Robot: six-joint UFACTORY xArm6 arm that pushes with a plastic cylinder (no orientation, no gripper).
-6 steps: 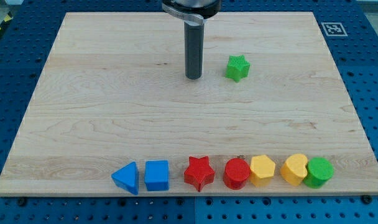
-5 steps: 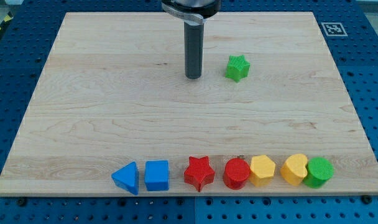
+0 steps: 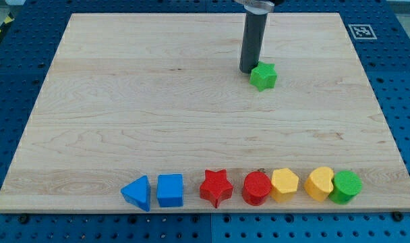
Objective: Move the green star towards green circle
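- Nearest the table's (image 3: 90, 135) bottom edge, seven blocks stand in a row: a blue triangle (image 3: 137, 193), a blue square (image 3: 170, 190), a red star (image 3: 216, 187), a red cylinder (image 3: 257, 187), a yellow hexagon (image 3: 284, 184), a yellow rounded block (image 3: 319, 183) and, at the row's right end toward the bottom right corner, the green circle (image 3: 346, 186), touching its yellow neighbour.
- Farther back, toward the top edge and right of the table's middle, the green star (image 3: 263, 76) sits alone, well apart from the green circle.
- My tip (image 3: 247, 70) stands at the star's upper left side, touching it or just beside it; which of the two cannot be told.
- The tool is a plain dark rod with no jaws to spread or press together, and it holds nothing.
- By the look of things, the task is barely started: the tip is placed behind the star on the side away from the circle, and nearly the whole run toward the bottom right corner is left.
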